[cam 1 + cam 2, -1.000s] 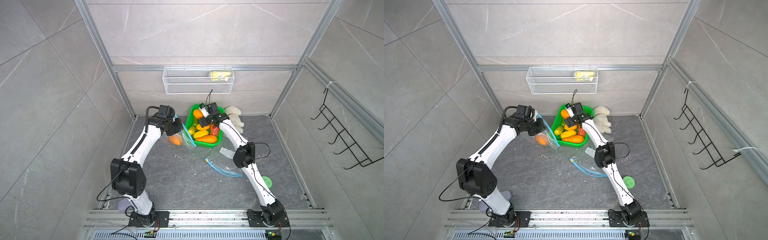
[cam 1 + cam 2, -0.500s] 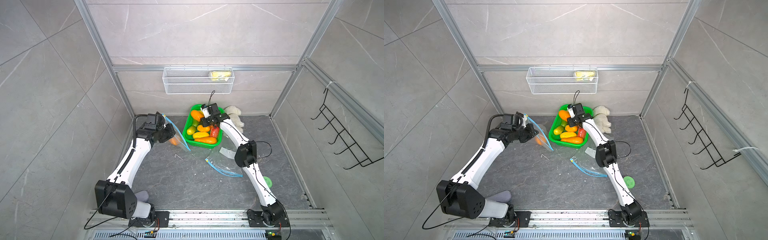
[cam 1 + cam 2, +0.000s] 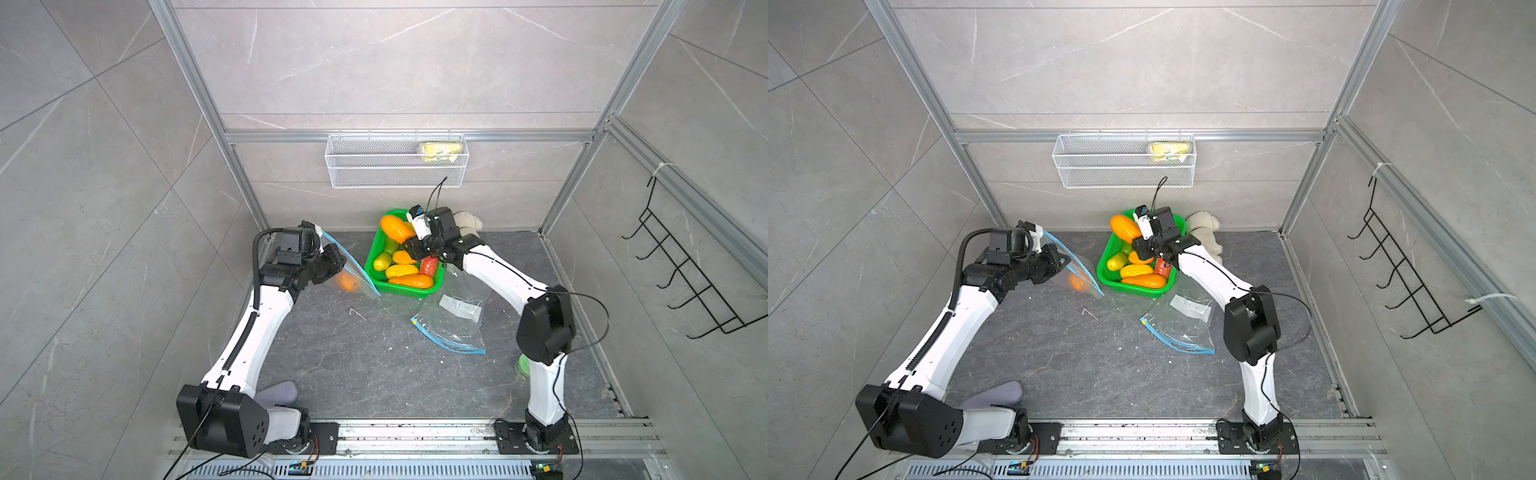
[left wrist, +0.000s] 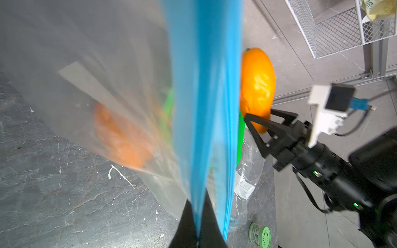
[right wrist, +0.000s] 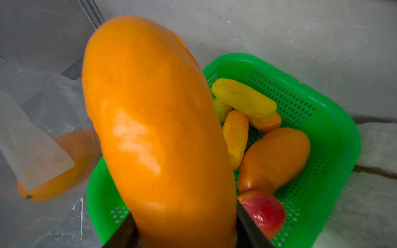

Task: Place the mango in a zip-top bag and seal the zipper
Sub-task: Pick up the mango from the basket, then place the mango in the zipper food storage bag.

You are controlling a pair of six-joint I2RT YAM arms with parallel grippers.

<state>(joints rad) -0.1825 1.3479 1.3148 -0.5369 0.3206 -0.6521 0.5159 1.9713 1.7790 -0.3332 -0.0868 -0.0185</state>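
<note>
My right gripper (image 3: 410,246) (image 5: 184,233) is shut on a large orange mango (image 3: 395,227) (image 3: 1124,227) (image 5: 154,128) and holds it above the back left corner of the green basket (image 3: 432,286) (image 5: 322,133). My left gripper (image 3: 338,261) (image 4: 198,227) is shut on the blue zipper edge of a clear zip-top bag (image 3: 355,272) (image 3: 1079,270) (image 4: 204,85), which hangs just left of the basket. An orange fruit (image 3: 347,281) (image 5: 71,167) shows through the bag's film; I cannot tell whether it is inside. In the left wrist view the mango (image 4: 256,85) sits right beside the zipper strip.
Several yellow, orange and red fruits lie in the basket. A second zip-top bag (image 3: 453,328) lies flat on the floor right of centre. A plush toy (image 3: 467,220) is behind the right arm, a green-lidded can (image 3: 521,368) near its base, a wire shelf (image 3: 395,162) on the back wall.
My right gripper has closed on the mango over the basket. The left arm has swung left and a little toward the front with the bag, which now hangs clear of the basket's left rim.
</note>
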